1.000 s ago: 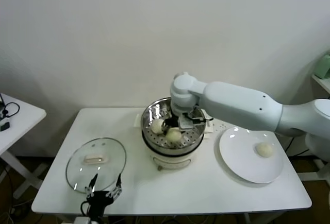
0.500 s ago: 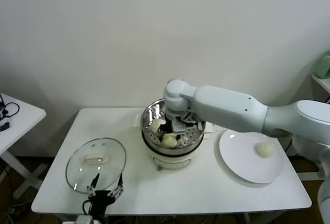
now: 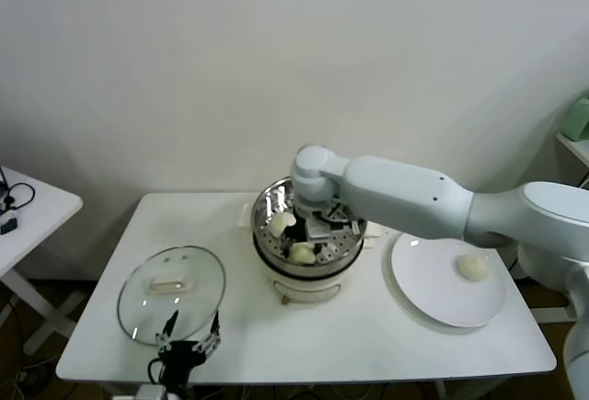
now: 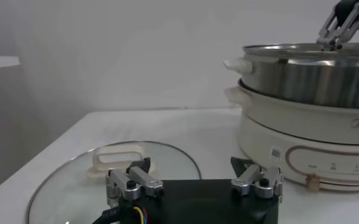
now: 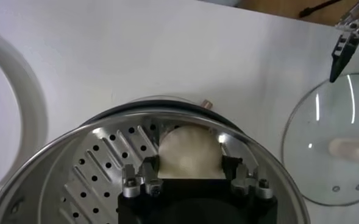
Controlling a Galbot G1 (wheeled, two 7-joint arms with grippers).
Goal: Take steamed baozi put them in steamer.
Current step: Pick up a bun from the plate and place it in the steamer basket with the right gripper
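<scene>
The steamer (image 3: 276, 257) stands mid-table, a steel basket on a cream pot. My right gripper (image 3: 309, 240) reaches down into it, shut on a pale baozi (image 3: 302, 253) close to the basket's near wall. The right wrist view shows that baozi (image 5: 189, 149) pinched between the fingers of my right gripper (image 5: 191, 165) above the perforated floor (image 5: 100, 164). A second baozi (image 3: 281, 222) lies at the basket's left side. One more baozi (image 3: 473, 268) rests on the white plate (image 3: 433, 294). My left gripper (image 3: 189, 337) is parked open at the table's front edge.
A glass lid (image 3: 171, 294) lies flat on the table left of the steamer, just beyond the left gripper (image 4: 194, 179). A small side table (image 3: 28, 211) stands at the far left. The wall rises close behind the table.
My right arm has swung left and sunk deeper into the steamer, carrying the held baozi toward the basket's near wall. The left arm has not moved.
</scene>
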